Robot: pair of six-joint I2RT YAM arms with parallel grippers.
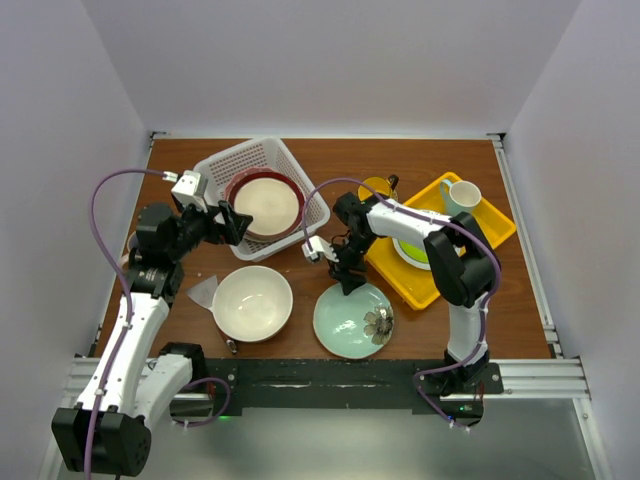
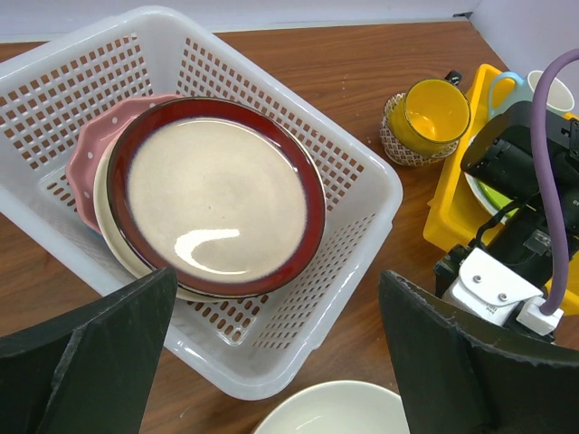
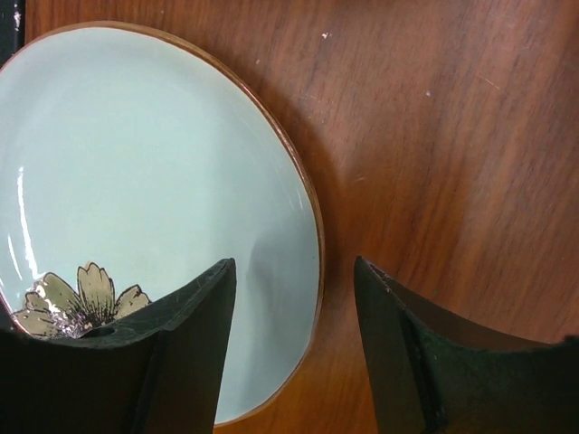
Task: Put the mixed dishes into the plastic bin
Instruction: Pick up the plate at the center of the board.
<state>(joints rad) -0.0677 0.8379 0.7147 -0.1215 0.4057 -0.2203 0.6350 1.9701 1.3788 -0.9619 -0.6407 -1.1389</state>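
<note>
The white plastic bin (image 1: 222, 165) stands at the back left and holds a dark red-rimmed bowl (image 2: 217, 194) stacked on a cream plate and a pink dotted plate (image 2: 89, 152). My left gripper (image 2: 276, 362) is open and empty, hovering over the bin's near corner (image 1: 234, 222). A large cream bowl (image 1: 252, 302) sits on the table in front of the bin. A yellow mug (image 2: 436, 110) stands to the right of the bin. My right gripper (image 3: 294, 344) is open, its fingers straddling the rim of a pale teal flower plate (image 3: 136, 163), at the plate's far edge (image 1: 346, 282).
A flat yellow tray (image 1: 488, 232) at the right holds a lime-green plate (image 1: 412, 252) and a white cup (image 1: 461, 195). A small pale scrap (image 1: 204, 291) lies left of the cream bowl. White walls enclose the table on three sides.
</note>
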